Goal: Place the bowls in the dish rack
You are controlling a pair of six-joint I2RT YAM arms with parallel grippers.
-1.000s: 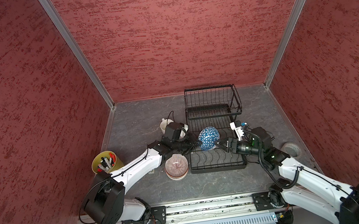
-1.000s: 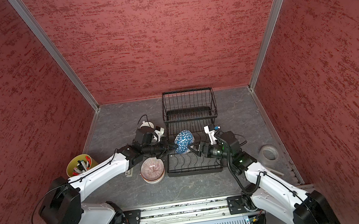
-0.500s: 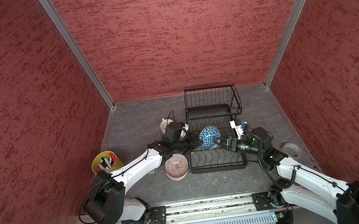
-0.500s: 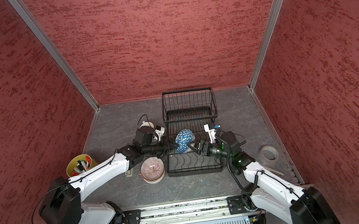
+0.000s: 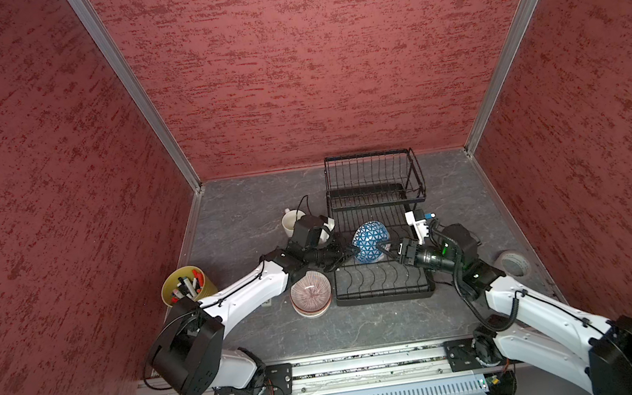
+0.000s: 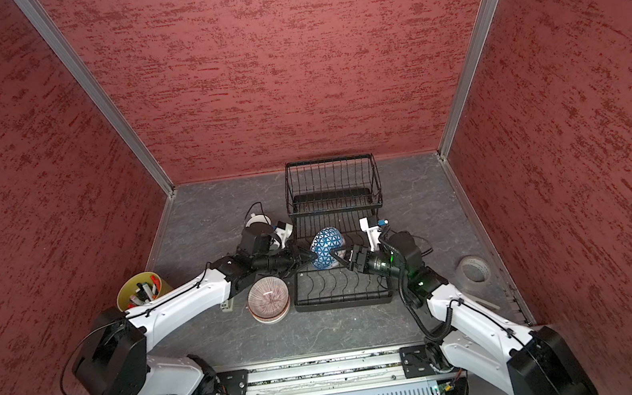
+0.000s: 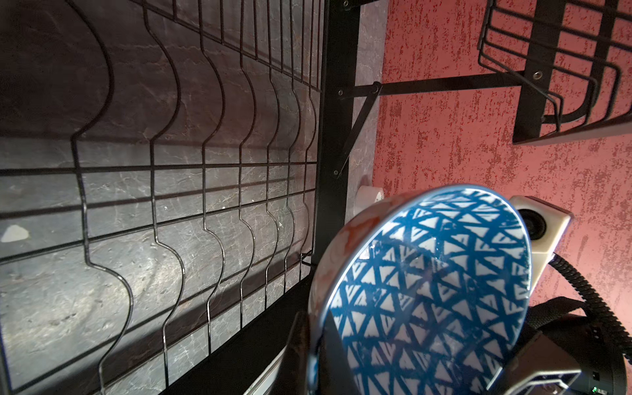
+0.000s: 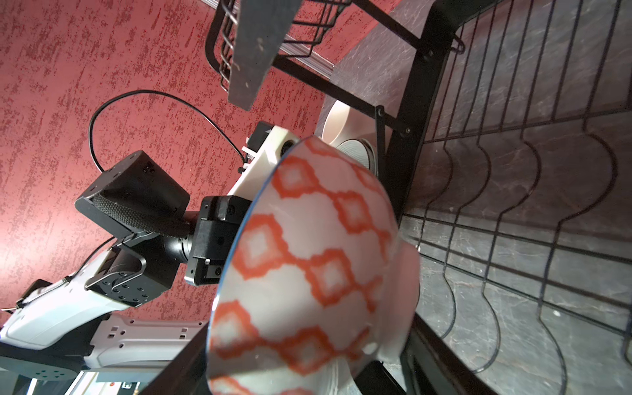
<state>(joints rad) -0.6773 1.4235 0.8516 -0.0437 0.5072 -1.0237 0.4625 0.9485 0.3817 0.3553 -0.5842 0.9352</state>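
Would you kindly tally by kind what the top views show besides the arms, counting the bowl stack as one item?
Dish rack: 1
Blue-triangle bowl, held over the rack: 1
Bowl stack: 1
Mug: 1
Marker pot: 1
Tape roll: 1
Small pale item: 1
Stick: 1
Total: at least 8

Your left arm and right arm: white shells, black joints, looped black cables; left gripper and right gripper are black.

No legible text anywhere — nothing readable.
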